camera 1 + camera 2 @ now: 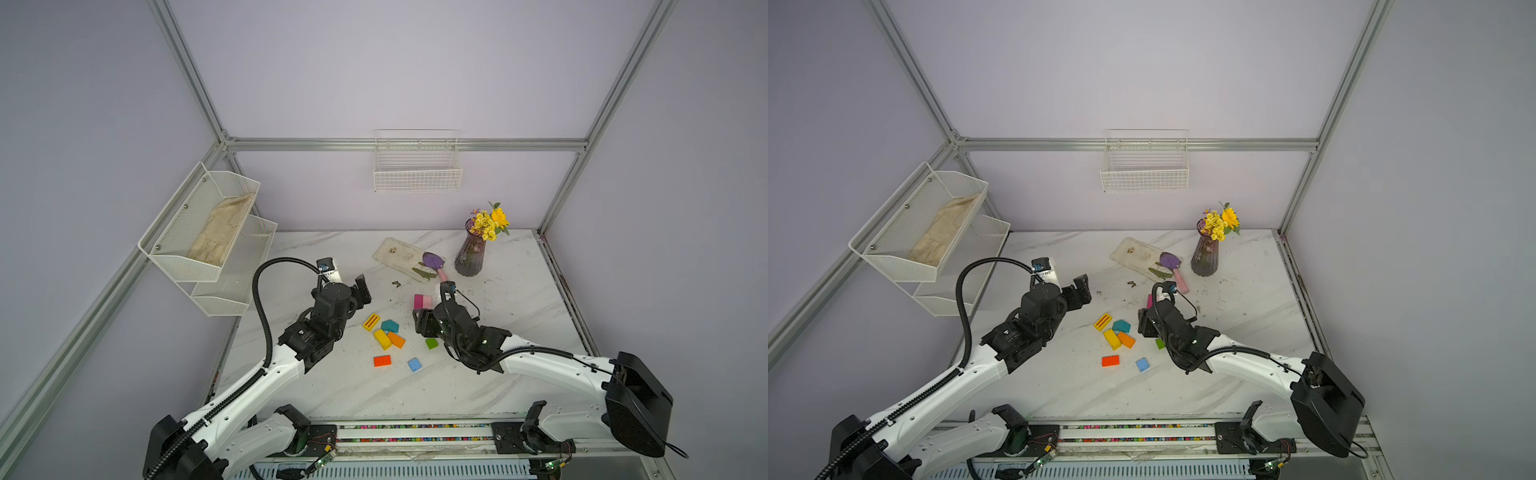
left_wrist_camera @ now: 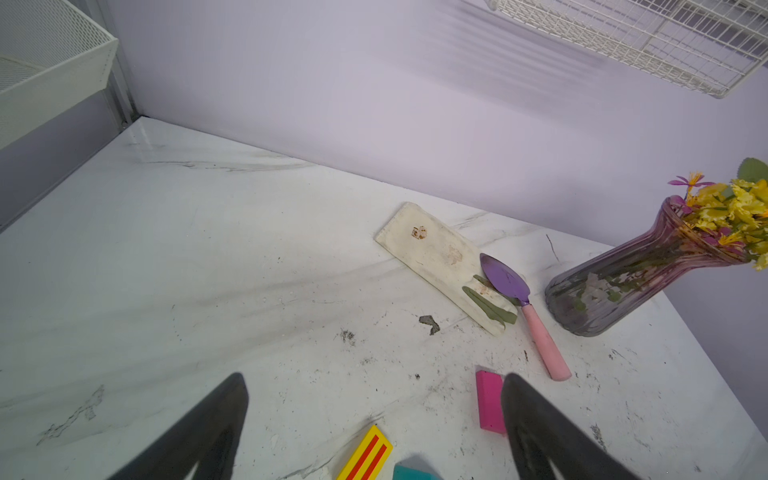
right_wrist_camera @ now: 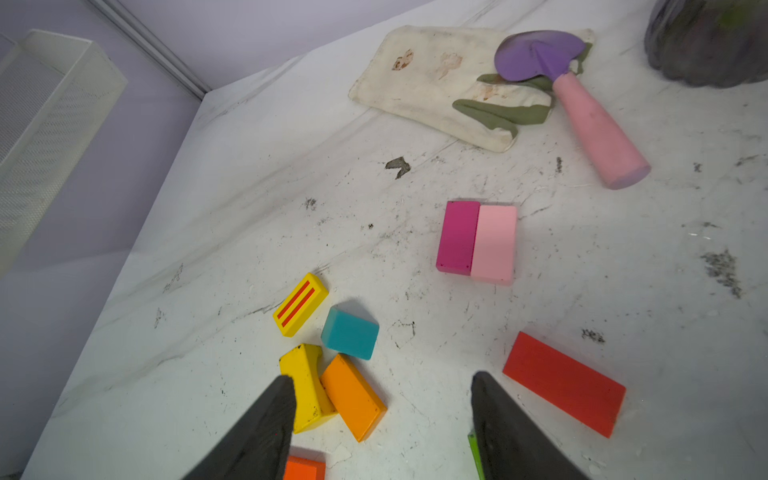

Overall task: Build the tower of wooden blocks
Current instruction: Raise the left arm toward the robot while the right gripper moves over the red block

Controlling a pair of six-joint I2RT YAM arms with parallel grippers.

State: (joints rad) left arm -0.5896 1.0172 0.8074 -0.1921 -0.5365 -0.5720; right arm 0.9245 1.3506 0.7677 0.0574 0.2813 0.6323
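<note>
No tower yet: wood blocks (image 1: 382,338) all lie loose, one layer, mid bench (image 1: 332,386). L gripper (image 2: 374,378) is wide open w/ nothing held btwn the jaws. It hangs at the far-left edge of the scatter; the striped yellow block (image 2: 365,455) is just on its near side, and the magenta block (image 2: 490,401) is beside one finger in the wrist view. R gripper (image 3: 382,376) is also open, holding nothing, over a bare patch. The yellow block (image 3: 309,395) and orange block (image 3: 353,397), touching each other, are right by one finger, and the red block (image 3: 565,384) is just off the other. The green block (image 1: 432,343) lies close by that gripper's body, near side. The teal house-shaped block (image 3: 350,338) sits ahead of it, next to the striped one. Further ahead, the magenta one and the pink block (image 3: 494,243) lie side by side, touching, near the handle of the purple trowel (image 3: 569,95). The orange-red block (image 1: 382,360) and blue block (image 1: 414,364) lie nearest the robot's base, apart from each other, in both top views.
</note>
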